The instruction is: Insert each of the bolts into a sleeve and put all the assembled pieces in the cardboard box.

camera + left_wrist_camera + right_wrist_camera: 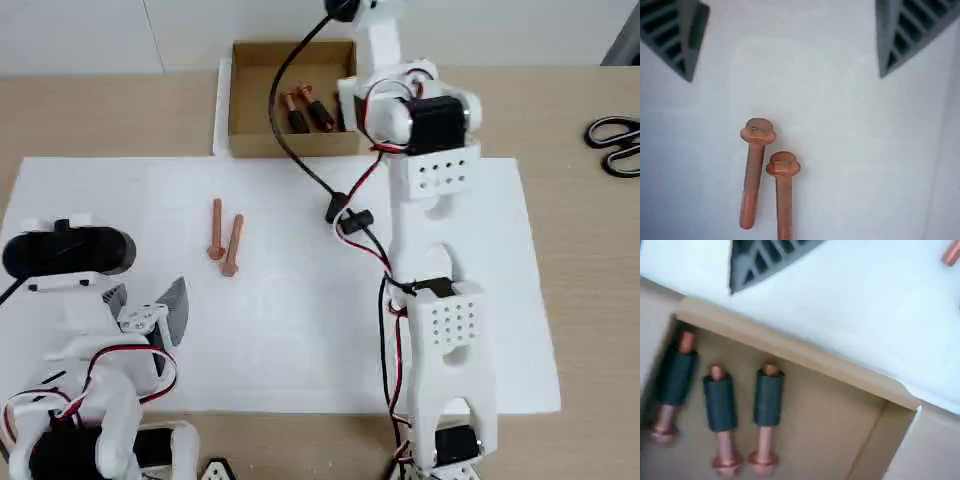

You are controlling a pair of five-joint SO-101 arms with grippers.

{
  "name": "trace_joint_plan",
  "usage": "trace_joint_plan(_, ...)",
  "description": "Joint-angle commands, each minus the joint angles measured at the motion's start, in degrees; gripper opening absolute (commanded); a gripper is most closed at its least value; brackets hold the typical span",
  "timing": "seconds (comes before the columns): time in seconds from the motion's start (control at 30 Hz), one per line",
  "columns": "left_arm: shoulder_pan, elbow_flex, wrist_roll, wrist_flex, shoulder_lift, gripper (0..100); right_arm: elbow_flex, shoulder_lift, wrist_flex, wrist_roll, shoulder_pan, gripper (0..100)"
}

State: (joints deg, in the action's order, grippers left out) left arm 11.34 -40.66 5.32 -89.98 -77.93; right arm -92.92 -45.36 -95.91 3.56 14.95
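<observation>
Two bare copper bolts [216, 228] [234, 245] lie side by side on the white sheet [300, 340]; the left wrist view shows the same bolts [758, 170] [783, 192]. My left gripper [160, 312] [790, 42] is open and hangs short of them, holding nothing. The cardboard box [250, 140] stands at the back with bolts in black sleeves [310, 110] inside. In the right wrist view three sleeved bolts [675, 380] [720, 410] [767, 405] lie in the box [805, 360]. My right gripper [695, 267] is open over the box's rim, one finger [765, 260] showing.
The right arm [440, 300] stretches across the sheet from the front edge to the box, with a black cable [345, 215] looping beside it. Scissors [615, 145] lie on the bare wooden table at the far right.
</observation>
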Motion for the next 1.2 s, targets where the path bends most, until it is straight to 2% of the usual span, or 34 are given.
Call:
trace_joint_plan(0.0, 0.26, 0.31, 0.09, 0.62, -0.18, 22, 5.45, 3.47, -0.66, 0.18, -1.80, 11.8)
trace_joint_plan(0.2, 0.26, 0.31, 0.09, 0.62, -0.18, 22, 22.77, 11.91, -0.92, 0.18, -4.53, 11.8)
trace_joint_plan(0.37, 0.26, 0.31, 0.09, 0.62, -0.18, 22, 39.30, 23.34, -0.40, -0.53, -3.38, 11.8)
trace_joint_plan(0.47, 0.26, 0.31, 0.09, 0.62, -0.18, 22, 46.33, 24.75, -0.31, -5.80, -2.24, 11.8)
trace_joint_plan(0.73, 0.26, 0.31, 0.09, 0.62, -0.18, 22, 53.36, 24.04, 1.80, -23.74, 3.38, 12.1)
trace_joint_plan(0.93, 0.26, 0.31, 0.09, 0.62, -0.18, 22, 55.03, 15.78, 3.82, -37.63, 4.53, 11.9)
trace_joint_plan(1.17, 0.26, 0.31, 0.09, 0.62, -0.18, 22, 54.95, 5.67, 9.10, -43.60, 4.26, 11.8)
